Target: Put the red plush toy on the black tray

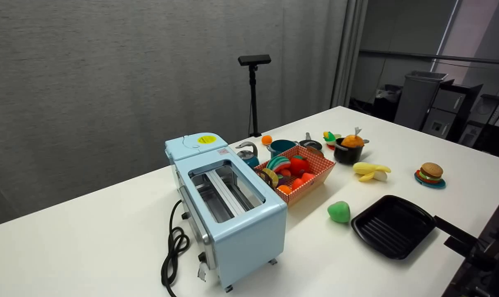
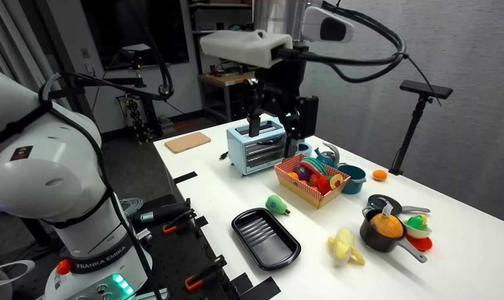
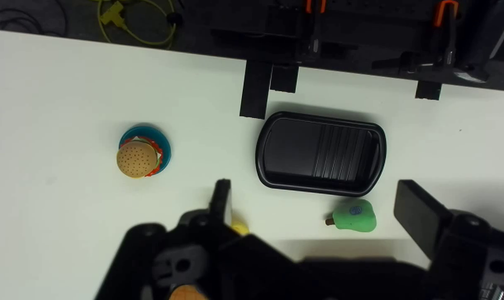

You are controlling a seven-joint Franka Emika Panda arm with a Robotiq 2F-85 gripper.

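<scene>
A: What are we doing right now?

B: We think we're at the very start, getting ready to fetch. Our black fingers (image 3: 418, 214) are spread wide, holding nothing, and they hang high over the flat white worktop (image 3: 68, 216).

A: Where is the thing we want?

B: In the red-and-white checked basket with tan sides (image 2: 298, 189). The round, soft-looking red plush toy with the green top (image 1: 300, 166) seems to be ours, though smaller red toys (image 1: 297, 184) are in there too. The striped toy watermelon slice (image 1: 278, 163) is just beside it.

A: And where must we put it?

B: On the shallow, shiny black tray with round corners (image 3: 295, 143). Our toy isn't there yet. The green pear-shaped soft toy (image 3: 356, 216) is just beside the tray, but we leave that one alone.

A: So what's next for us?

B: We should go over to the basket and come down slowly, with the fingers on both sides of the red toy. Then we squeeze gently and try not to pinch its neighbours. After that we need to lift it over the basket wall.
</scene>
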